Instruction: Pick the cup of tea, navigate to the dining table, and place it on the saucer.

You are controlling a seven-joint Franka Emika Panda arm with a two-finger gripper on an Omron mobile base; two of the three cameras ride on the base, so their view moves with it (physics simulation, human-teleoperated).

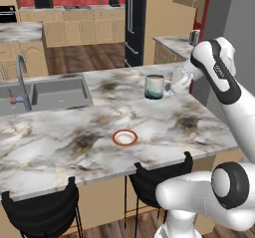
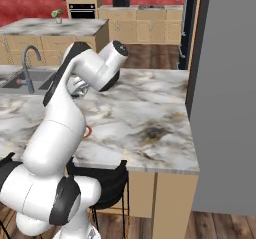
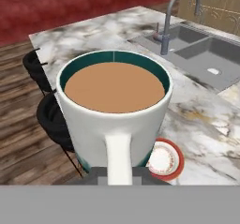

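The cup of tea (image 1: 155, 86) is over the far right part of the marble tabletop (image 1: 64, 142); from the left base view I cannot tell whether its base touches the stone or hangs just above it. The hand (image 1: 178, 82) is clenched on the cup's side handle (image 3: 119, 157), with the white handle running down between the two dark finger tips in the hand view. The saucer (image 1: 125, 138), white centre with an orange-red rim, lies nearer the stool side of the tabletop, apart from the cup and with nothing on it; in the hand view it peeks out below the cup's lower right. Judgement on handling: the cup looks like rigid glazed ceramic, so stiff, smooth, probably slippery, and liable to chip if set down hard. It is filled close to the brim with light brown tea (image 3: 115, 87), so it should be moderately heavy, and the liquid will slosh with any tilt or jerk. A handle hold puts the weight off to one side, so the cup may want to swing; keep it upright. The sink (image 1: 47, 93) and tap (image 1: 21, 82) sit well clear to the left.
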